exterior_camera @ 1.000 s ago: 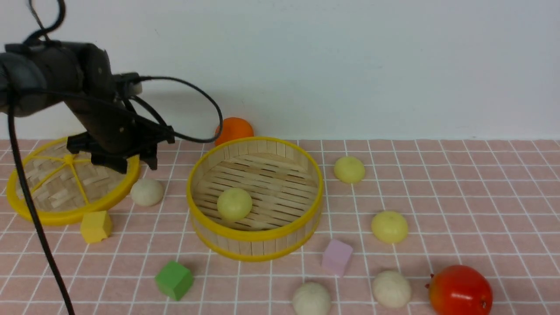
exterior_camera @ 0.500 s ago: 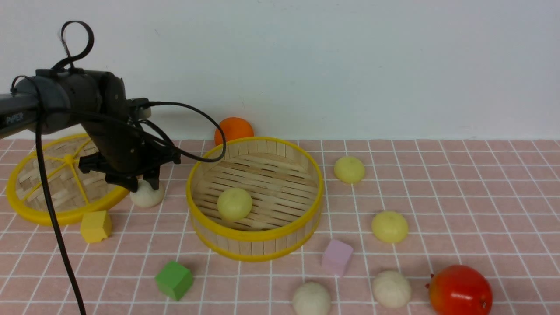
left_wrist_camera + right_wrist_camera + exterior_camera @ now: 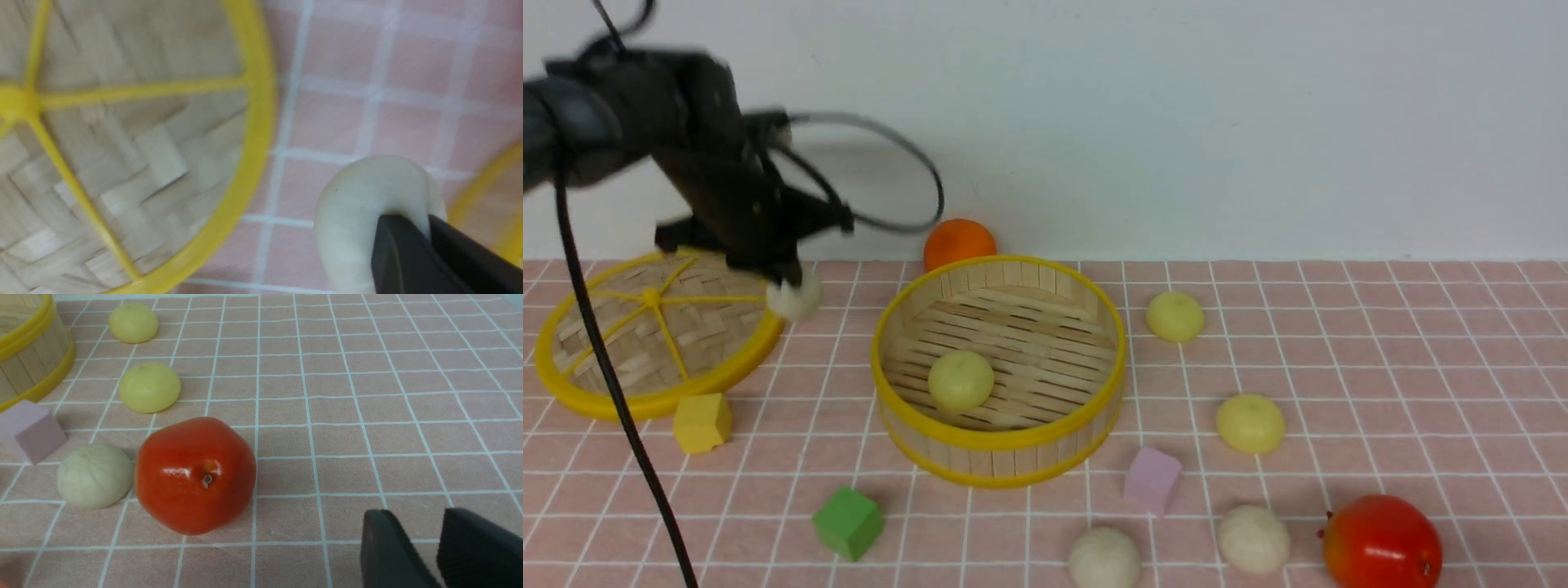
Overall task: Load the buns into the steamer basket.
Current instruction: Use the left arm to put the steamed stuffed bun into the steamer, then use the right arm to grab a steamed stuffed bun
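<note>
**Near right:** right end effector [image 3: 421, 522] is hanging over bare bench [image 3: 367, 396], jaws apart, carrying nothing.

**Near edge:** second off-white bun [image 3: 1254, 539] is lying just beside the red fruit [image 3: 1380, 543], on its left. Nearest off-white bun [image 3: 1104, 558] is lying farther left.

**Middle:** right-hand yellow bun [image 3: 1250, 423] is sitting apart from the steamer basket [image 3: 1001, 469], to its right. The basket is holding one bun, the basket bun [image 3: 961, 380], on its slatted floor.

**Far:** far yellow bun [image 3: 1174, 316] is resting right of the basket's far rim.

**Far left:** left end effector [image 3: 786, 282] is clenching the held bun [image 3: 799, 302], apparently clear of the bench, at the woven lid's [image 3: 654, 404] right edge.

**Handling (judgement):** in the left wrist view the held bun is bulging round the finger, so I am treating the buns as soft, light and springy. The smooth skin is likely slippery. Best to pinch across the dome's widest part, low down, squeezing gently.
</note>
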